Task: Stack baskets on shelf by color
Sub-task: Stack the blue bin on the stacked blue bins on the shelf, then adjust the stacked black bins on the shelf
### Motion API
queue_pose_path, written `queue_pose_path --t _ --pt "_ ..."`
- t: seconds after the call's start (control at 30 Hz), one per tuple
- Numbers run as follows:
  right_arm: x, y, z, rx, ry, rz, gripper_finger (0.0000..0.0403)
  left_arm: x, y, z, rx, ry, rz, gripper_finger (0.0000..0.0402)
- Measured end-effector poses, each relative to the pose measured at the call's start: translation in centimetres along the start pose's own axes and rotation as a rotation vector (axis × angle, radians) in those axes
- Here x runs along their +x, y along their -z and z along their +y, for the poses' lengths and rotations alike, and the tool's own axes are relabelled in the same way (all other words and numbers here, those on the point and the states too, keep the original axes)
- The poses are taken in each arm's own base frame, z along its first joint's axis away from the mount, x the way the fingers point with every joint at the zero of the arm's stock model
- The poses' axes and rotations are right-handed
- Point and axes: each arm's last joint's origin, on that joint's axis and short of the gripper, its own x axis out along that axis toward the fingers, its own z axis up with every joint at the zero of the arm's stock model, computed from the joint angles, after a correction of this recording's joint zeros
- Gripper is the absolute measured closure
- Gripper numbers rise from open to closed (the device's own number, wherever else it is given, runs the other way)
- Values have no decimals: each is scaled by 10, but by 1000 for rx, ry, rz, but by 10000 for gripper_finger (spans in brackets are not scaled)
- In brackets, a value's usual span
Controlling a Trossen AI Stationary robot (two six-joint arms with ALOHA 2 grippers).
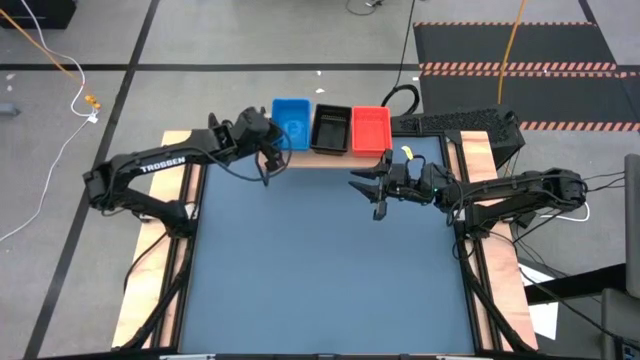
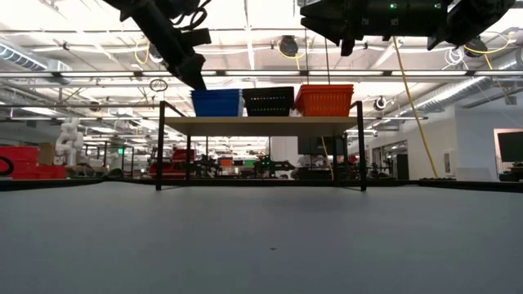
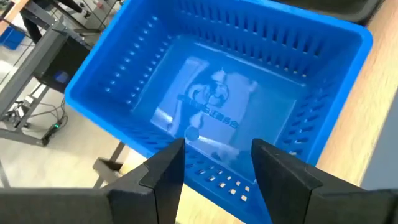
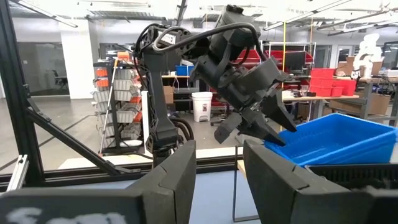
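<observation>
A blue basket (image 1: pixel 291 122), a black basket (image 1: pixel 330 128) and a red basket (image 1: pixel 371 130) stand side by side on the light-wood shelf (image 1: pixel 320 158) at the table's far edge. In the low view they rest by their bottoms on the plank (image 2: pixel 261 125). I cannot tell whether others are nested inside. My left gripper (image 1: pixel 272 153) is open and hovers at the blue basket's near left corner. In its wrist view both fingertips reach over the near wall (image 3: pixel 217 177). My right gripper (image 1: pixel 368 195) is open and empty, raised over the table just near of the red basket.
The blue-grey tabletop (image 1: pixel 320 270) stretches bare from the shelf to the near edge. Wooden strips (image 1: pixel 160 250) run along both sides. A dark keyboard-like unit (image 1: pixel 460 125) and cables (image 1: pixel 400 95) lie at the far right, behind the right arm.
</observation>
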Motion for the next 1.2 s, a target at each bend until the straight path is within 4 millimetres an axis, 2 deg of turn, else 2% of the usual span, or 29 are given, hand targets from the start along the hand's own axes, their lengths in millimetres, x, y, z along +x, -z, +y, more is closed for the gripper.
queue_pose_path --t 0.2,0.47,0.73,0.83,1.0,1.2 --pt "0 0 0 0 0 0 273 -13 2 2 5 -20 2 213" --pt "0 0 0 0 1 0 273 -38 -1 11 -60 -41 -81 213" --pt "0 0 0 0 0 0 273 -47 -12 7 -81 0 -206 213" --pt "0 -2 0 -5 0 -18 273 -41 -23 -2 -95 39 -295 213" --pt "-1 -7 0 -12 -1 -59 273 -20 -43 -12 -138 23 -431 213" --pt "-6 -13 0 -12 -2 -66 273 15 -51 -23 -102 -8 -473 213"
